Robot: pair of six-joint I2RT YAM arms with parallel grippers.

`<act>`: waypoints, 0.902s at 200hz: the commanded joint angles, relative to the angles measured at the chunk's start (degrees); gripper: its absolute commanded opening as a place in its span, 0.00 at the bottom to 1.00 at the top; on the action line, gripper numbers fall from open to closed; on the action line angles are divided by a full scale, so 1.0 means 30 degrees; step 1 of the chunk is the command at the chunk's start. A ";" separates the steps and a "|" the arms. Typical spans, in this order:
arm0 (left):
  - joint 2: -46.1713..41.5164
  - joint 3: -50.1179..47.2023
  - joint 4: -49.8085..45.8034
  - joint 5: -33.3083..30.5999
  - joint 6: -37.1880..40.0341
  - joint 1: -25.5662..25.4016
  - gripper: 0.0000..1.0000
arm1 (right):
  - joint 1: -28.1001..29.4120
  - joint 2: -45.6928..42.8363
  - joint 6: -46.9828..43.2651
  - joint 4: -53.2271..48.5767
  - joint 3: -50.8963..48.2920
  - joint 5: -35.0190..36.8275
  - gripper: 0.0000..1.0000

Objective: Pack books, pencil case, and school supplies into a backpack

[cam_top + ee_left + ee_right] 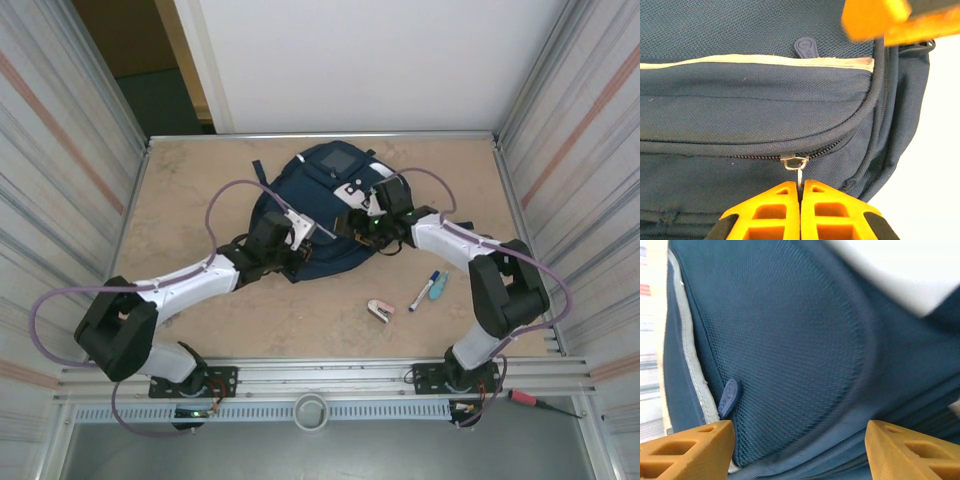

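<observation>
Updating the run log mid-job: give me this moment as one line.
left end effector: shut on zipper pull | right end effector: open over backpack | marker, teal item, pink-and-white item: on table, unpacked

The left arm [185, 285] rises from its base at the near left, folds at a dark elbow low on that side, and sends its white forearm up and to the right toward the middle of the table. The left jaws are pressed flat together, their orange fingers [765, 212] meeting along one seam, with the ring of a zipper pull [799, 167] pinched at the tips. The right arm [450, 240] stands at the near right, bends at a dark elbow close to that edge, and stretches its forearm left toward the other wrist. The right jaws stand wide apart, each orange finger [687, 447] at a lower corner of the wrist view
</observation>
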 commanded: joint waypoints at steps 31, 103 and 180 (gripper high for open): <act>0.0136 0.0229 -0.0332 -0.0451 -0.0100 -0.0560 0.00 | 0.0767 0.1520 0.1691 0.1446 0.0844 0.1255 0.43; -0.0567 -0.0524 -0.1215 -0.2168 0.2297 0.2362 0.00 | -0.1744 0.1398 -0.6556 -0.3857 0.2564 -0.1362 0.00; -0.1179 -0.0406 -0.1758 0.0436 0.2132 0.0698 0.00 | -0.2385 0.6737 -1.4286 -1.0274 1.0691 -0.7191 0.00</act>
